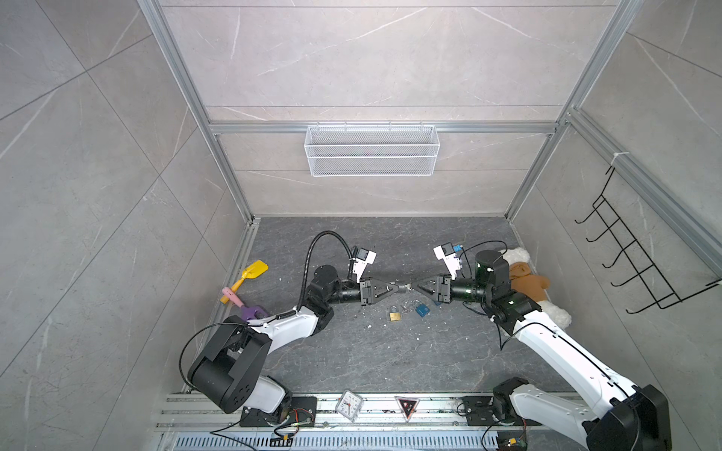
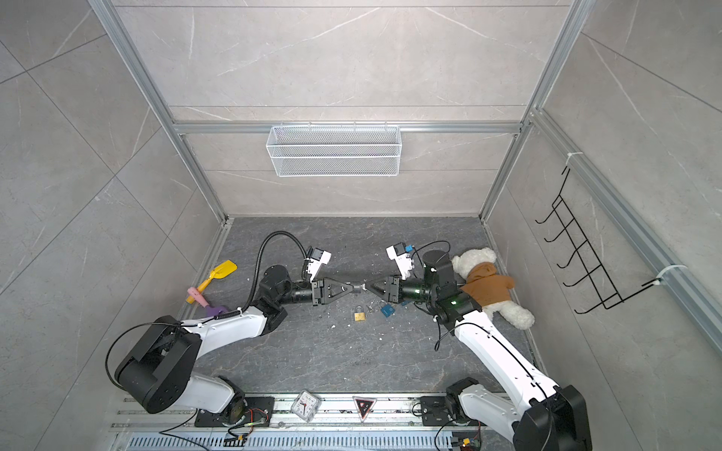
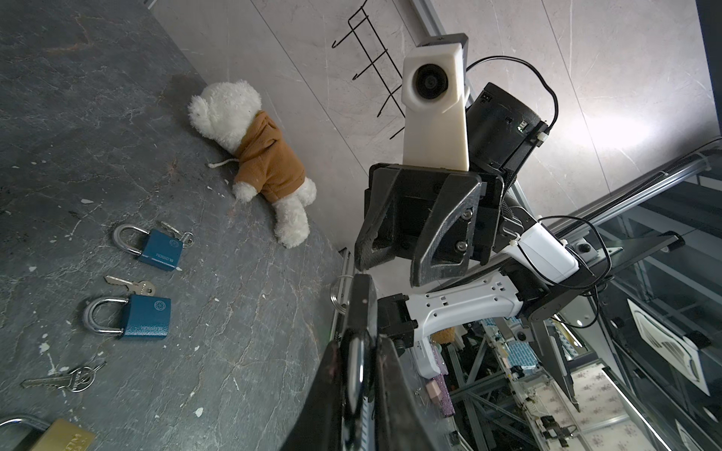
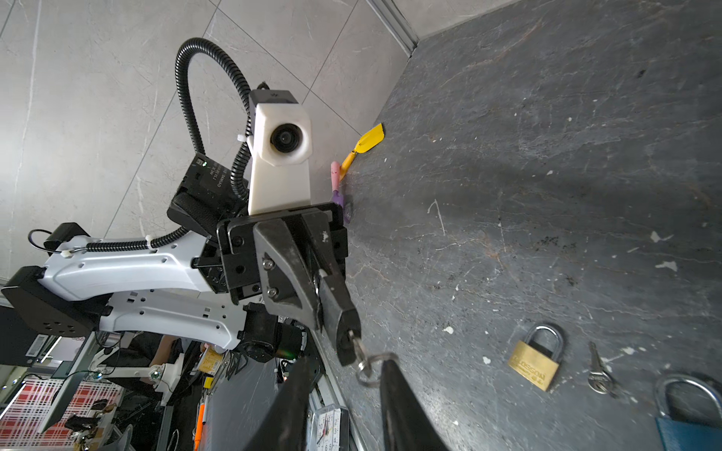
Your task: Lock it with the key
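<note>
**Grippers meet tip to tip over the floor**

Mid-room, above the dark floor, the left gripper is clamped on a black padlock, body pointing out at the other arm. A key sits in its keyhole, with a key ring dangling from it. The right gripper has its jaws apart, one finger on either side of that ring, not pinching it. Below lie a brass padlock and a blue padlock.

High twin overhead views onto floor; close, opposed wrist views, brass padlock common.
</note>
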`<action>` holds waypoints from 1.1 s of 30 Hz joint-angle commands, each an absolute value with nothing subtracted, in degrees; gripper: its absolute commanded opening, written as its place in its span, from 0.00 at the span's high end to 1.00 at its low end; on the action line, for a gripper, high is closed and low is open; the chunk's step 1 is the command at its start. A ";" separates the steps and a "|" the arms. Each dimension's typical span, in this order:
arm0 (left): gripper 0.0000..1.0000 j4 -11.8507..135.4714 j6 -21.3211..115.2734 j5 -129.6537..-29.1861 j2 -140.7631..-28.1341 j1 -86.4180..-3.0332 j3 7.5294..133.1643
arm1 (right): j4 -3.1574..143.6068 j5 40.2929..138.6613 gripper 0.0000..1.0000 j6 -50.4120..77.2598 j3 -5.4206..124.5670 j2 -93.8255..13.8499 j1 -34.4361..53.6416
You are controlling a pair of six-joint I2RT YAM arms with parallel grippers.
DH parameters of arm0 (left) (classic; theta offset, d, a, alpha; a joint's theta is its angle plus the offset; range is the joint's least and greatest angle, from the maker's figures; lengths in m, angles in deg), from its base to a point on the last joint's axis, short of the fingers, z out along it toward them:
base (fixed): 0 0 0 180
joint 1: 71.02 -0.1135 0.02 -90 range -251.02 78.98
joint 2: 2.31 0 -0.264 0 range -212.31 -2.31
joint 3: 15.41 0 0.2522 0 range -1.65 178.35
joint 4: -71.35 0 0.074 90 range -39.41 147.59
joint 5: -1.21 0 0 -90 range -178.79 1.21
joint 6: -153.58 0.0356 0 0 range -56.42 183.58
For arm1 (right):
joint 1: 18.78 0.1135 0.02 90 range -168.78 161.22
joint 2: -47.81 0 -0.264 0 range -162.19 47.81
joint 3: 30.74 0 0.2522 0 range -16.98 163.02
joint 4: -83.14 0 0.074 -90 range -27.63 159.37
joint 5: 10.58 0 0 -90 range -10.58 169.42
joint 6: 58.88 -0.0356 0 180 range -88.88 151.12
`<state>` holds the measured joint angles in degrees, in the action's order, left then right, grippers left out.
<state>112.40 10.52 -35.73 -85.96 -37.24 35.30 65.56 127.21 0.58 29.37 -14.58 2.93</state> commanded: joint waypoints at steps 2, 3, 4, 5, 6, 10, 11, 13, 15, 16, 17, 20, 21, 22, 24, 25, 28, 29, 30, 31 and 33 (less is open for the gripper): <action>1.00 115.58 11.67 -34.66 -83.91 -37.35 36.89 | 68.43 128.95 0.68 -0.45 28.24 -14.83 2.85; 1.00 115.71 11.62 -34.65 -83.95 -37.39 36.82 | 68.97 129.12 0.69 -0.64 28.05 -15.07 2.82; 1.00 115.69 11.44 -34.68 -83.96 -37.33 36.84 | 69.53 129.37 0.69 -1.03 27.86 -15.27 2.83; 1.00 115.86 11.46 -34.81 -83.96 -37.34 36.84 | 70.23 129.64 0.70 -1.49 27.67 -15.52 2.85; 1.00 115.86 11.40 -34.80 -84.04 -37.34 36.84 | 71.01 129.98 0.71 -1.91 27.54 -15.72 2.75; 1.00 116.54 11.04 -34.74 -84.46 -37.31 36.84 | 73.03 130.61 0.71 -2.96 27.14 -16.67 2.98; 1.00 116.68 10.96 -34.76 -84.57 -37.35 36.84 | 73.31 130.82 0.72 -3.06 27.06 -17.04 2.93; 1.00 116.99 10.76 -34.81 -84.62 -37.33 36.93 | 73.77 130.84 0.72 -3.33 26.88 -17.41 3.02; 1.00 117.00 10.74 -34.78 -84.59 -37.34 36.97 | 73.93 130.84 0.72 -3.35 26.79 -17.46 3.03; 1.00 117.00 10.75 -34.77 -84.57 -37.35 36.85 | 73.87 130.65 0.72 -3.25 26.79 -17.35 3.03; 1.00 117.00 10.75 -34.77 -84.58 -37.35 36.84 | 72.77 129.90 0.72 -2.64 26.98 -17.16 3.01; 1.00 117.00 10.68 -34.90 -84.66 -37.31 36.78 | 69.45 128.76 0.72 -0.36 27.80 -16.49 3.04; 1.00 117.00 10.69 -34.92 -84.66 -37.35 36.68 | 68.55 128.52 0.71 0.25 28.05 -16.31 3.01; 1.00 117.02 10.71 -34.92 -84.73 -37.35 36.67 | 67.74 128.22 0.71 0.67 28.34 -16.19 2.97; 1.00 117.54 10.50 -35.01 -84.92 -37.35 36.60 | 67.33 127.66 0.71 0.91 28.38 -15.81 2.99; 1.00 117.92 10.29 -35.03 -85.01 -37.35 36.60 | 67.19 127.59 0.71 0.94 28.45 -15.90 2.98; 1.00 118.30 9.99 -35.16 -85.21 -37.25 36.58 | 66.80 127.75 0.71 1.32 28.44 -15.91 3.02; 1.00 118.41 9.81 -35.02 -85.36 -37.27 36.62 | 67.30 128.08 0.71 1.06 28.33 -15.86 3.03; 1.00 118.59 9.62 -35.00 -85.45 -37.27 36.67 | 68.20 128.44 0.71 0.56 28.14 -15.88 2.97; 1.00 118.76 9.55 -35.05 -85.62 -37.27 36.67 | 68.96 128.76 0.71 0.24 27.96 -15.91 3.02; 1.00 119.10 9.29 -34.96 -85.93 -37.27 36.83 | 70.10 129.30 0.71 -0.51 27.76 -15.97 3.02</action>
